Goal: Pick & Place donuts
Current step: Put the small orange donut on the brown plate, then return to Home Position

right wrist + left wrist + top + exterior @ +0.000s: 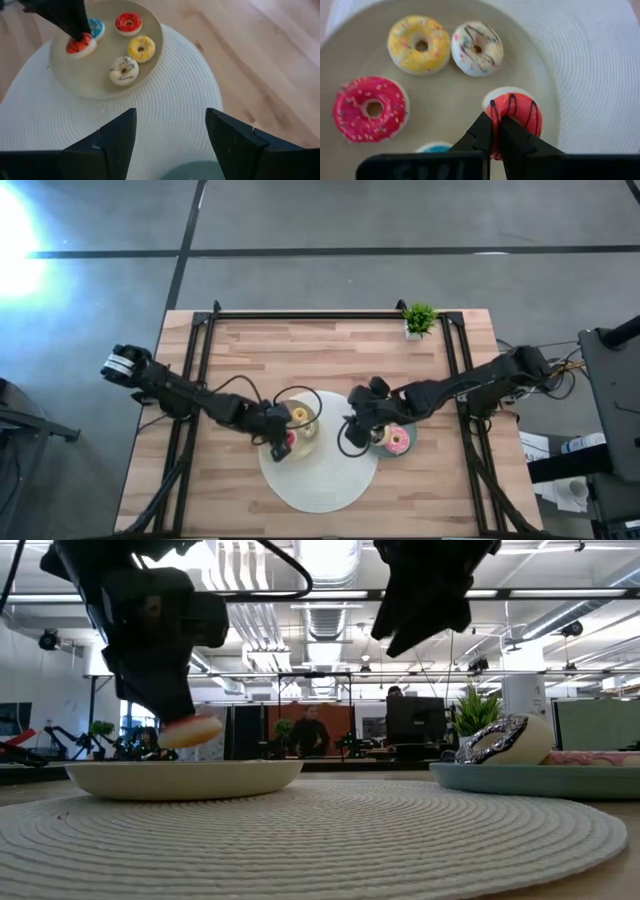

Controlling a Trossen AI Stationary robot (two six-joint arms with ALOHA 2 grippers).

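Pinching the orange mini donut (512,112) by one side of its ring, left gripper (495,131) with fingers closed tight on it just above the beige plate (445,107), a grip that probably keeps the donut hanging flat for setting down or lifting off beside the yellow donut (418,43), white chocolate-striped donut (477,47), red donut (369,108) and blue donut (436,147) lying there. Hovering over the white mat (170,120) near the teal plate (530,780) with its pink donut (398,442), right gripper (170,132) about half open, holding nothing, well apart from the orange donut.
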